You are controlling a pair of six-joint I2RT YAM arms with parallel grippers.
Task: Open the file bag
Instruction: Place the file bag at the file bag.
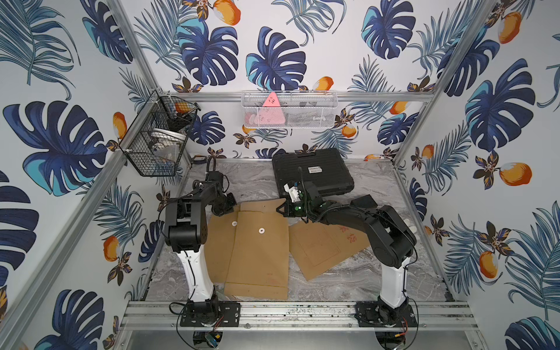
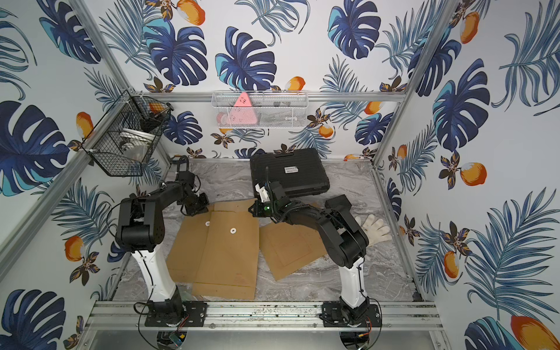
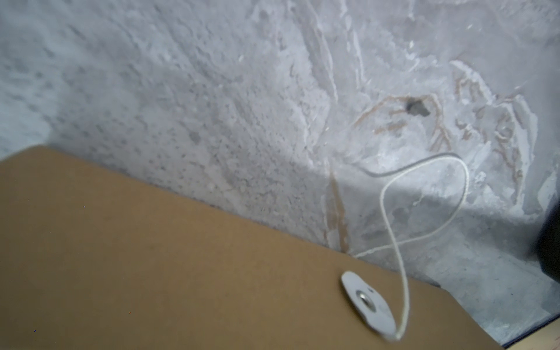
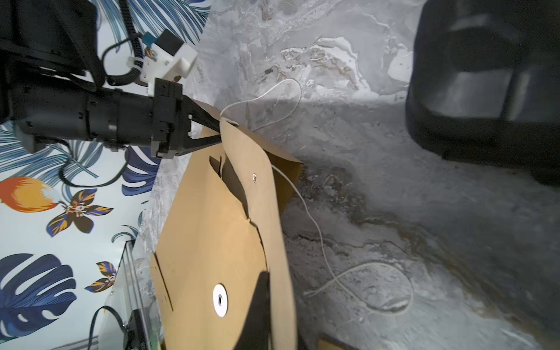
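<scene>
Brown paper file bags lie on the marble table; the middle file bag (image 1: 260, 254) shows a white button (image 1: 261, 231). In the right wrist view its flap (image 4: 257, 188) stands up off the bag (image 4: 206, 242). My left gripper (image 4: 219, 131) is shut on the flap's far corner. My right gripper (image 4: 274, 291) is shut on the near end, one dark finger (image 4: 257, 306) against the paper. The loose white string (image 4: 321, 242) trails over the table. The left wrist view shows the flap's outer face (image 3: 181, 257) with its white disc (image 3: 366, 303). In both top views the grippers (image 1: 231, 209) (image 1: 279, 209) (image 2: 251, 209) sit at the flap's two ends.
A second file bag (image 1: 218, 245) lies partly under the middle one, and another (image 1: 318, 248) lies under my right arm. A black case (image 1: 312, 175) stands at the back, a white glove (image 2: 374, 228) at the right. Wire baskets (image 1: 157, 142) (image 1: 288, 109) hang on the walls.
</scene>
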